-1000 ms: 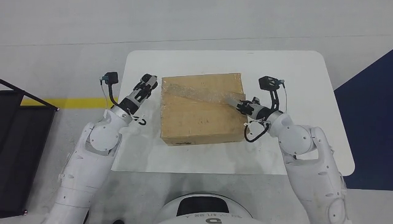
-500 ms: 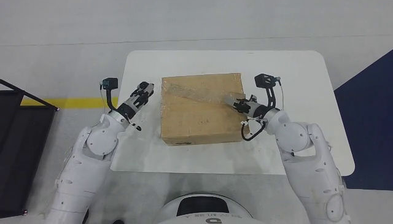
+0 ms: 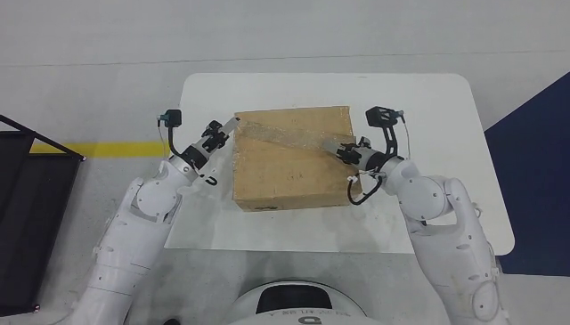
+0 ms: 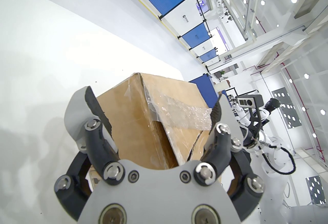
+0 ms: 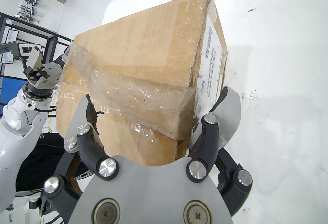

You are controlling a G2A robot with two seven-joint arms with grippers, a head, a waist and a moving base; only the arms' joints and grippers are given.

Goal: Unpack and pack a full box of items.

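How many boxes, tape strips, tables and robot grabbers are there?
cardboard box: 1
clear tape strip: 1
white table: 1
grippers: 2, the left gripper and the right gripper, both open at the box's sides
Total: 5

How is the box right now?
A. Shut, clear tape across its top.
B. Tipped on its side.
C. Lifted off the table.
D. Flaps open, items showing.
A: the box sits flat on the table, flaps shut, with clear tape running across its top.
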